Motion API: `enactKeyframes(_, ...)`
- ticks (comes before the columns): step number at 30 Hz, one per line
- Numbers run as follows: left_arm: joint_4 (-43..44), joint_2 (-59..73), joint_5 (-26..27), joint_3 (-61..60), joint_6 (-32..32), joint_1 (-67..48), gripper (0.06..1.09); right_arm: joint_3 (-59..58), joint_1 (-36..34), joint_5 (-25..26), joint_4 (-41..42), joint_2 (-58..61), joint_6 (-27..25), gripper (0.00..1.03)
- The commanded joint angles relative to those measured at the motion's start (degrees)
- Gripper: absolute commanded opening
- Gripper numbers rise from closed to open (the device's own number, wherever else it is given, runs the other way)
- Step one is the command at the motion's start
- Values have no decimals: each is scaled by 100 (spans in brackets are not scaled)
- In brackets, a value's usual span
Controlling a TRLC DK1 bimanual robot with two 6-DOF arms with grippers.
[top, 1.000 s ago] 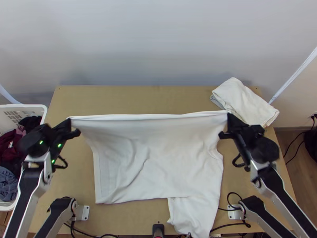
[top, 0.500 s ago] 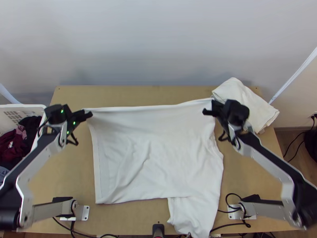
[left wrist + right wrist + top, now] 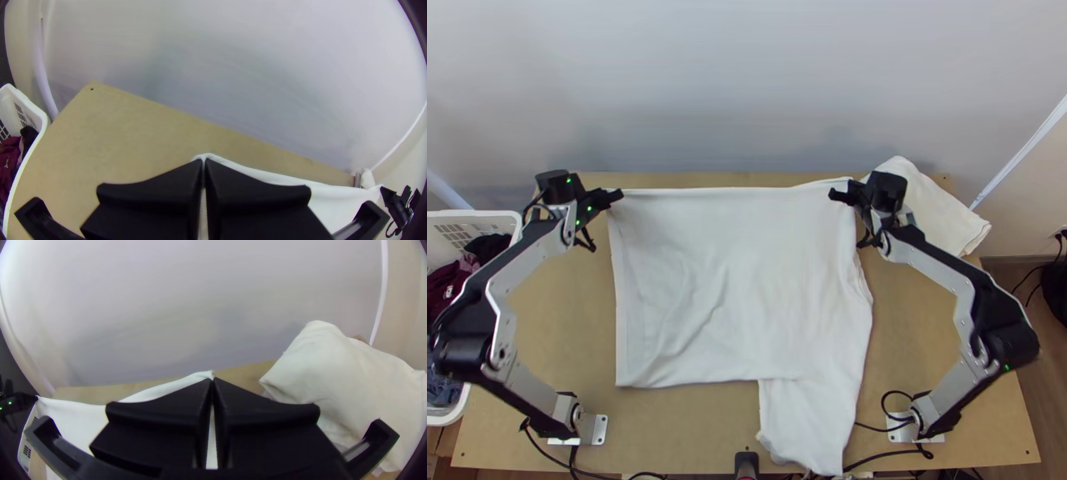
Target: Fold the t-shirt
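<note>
Left gripper (image 3: 614, 197): pinched closed on one corner of the plain white fabric t-shirt (image 3: 739, 280).
Right gripper (image 3: 840, 194): pinched closed on the opposite corner.
T-shirt: far edge taut between both grippers, body spread from them toward the bases.

From above, I lose part of the laundry basket (image 3: 475, 214) past the left edge, and the left gripper (image 3: 614, 197) hides one t-shirt (image 3: 739, 272) corner.

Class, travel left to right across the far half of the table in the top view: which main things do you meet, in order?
White basket → left gripper → white t-shirt → right gripper → pale cloth pile.
</note>
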Motion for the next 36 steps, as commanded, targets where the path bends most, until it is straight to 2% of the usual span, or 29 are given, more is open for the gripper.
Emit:
enactKeyframes(1,-18,397,-116,489,-174,35,9,428,-98,92,70,370,86,3)
enactKeyframes(13,-176,1540,-309,1816,-200,18,10,1491,-80,127,105,1135,68,3)
enactKeyframes(14,-194,1601,-450,1904,-200,9,10,1561,-80,145,105,1179,60,3)
enactKeyframes(15,-255,1654,-485,1992,-200,0,16,1605,-71,154,114,1205,51,3)
enactKeyframes(16,-325,1680,-485,2062,-183,-8,31,1640,-71,154,114,1223,42,6)
enactKeyframes(17,-378,1707,-494,2115,-165,-35,49,1649,-62,162,122,1223,42,20)
enactKeyframes(19,-554,1672,-458,2203,-130,-88,83,1676,-45,162,114,1214,33,60)
enactKeyframes(20,-624,1645,-441,2238,-112,-114,95,1684,-45,162,105,1196,24,72)
enactKeyframes(21,-721,1601,-423,2273,-112,-140,102,1667,-36,162,105,1135,33,75)
enactKeyframes(23,-782,1434,-335,2238,-112,-175,104,1614,-18,162,105,968,68,77)
enactKeyframes(26,-800,1118,-335,2167,-130,-211,104,1473,26,162,114,616,77,87)
enactKeyframes(30,-1213,485,-318,2124,-130,-211,104,1104,149,162,-80,-324,253,88)
enactKeyframes(34,-1644,-253,-212,1921,-121,-272,104,858,333,162,-1249,-1555,569,88)
enactKeyframes(36,-1732,-658,-204,1684,-104,-307,104,726,360,162,-1873,-2152,965,87)
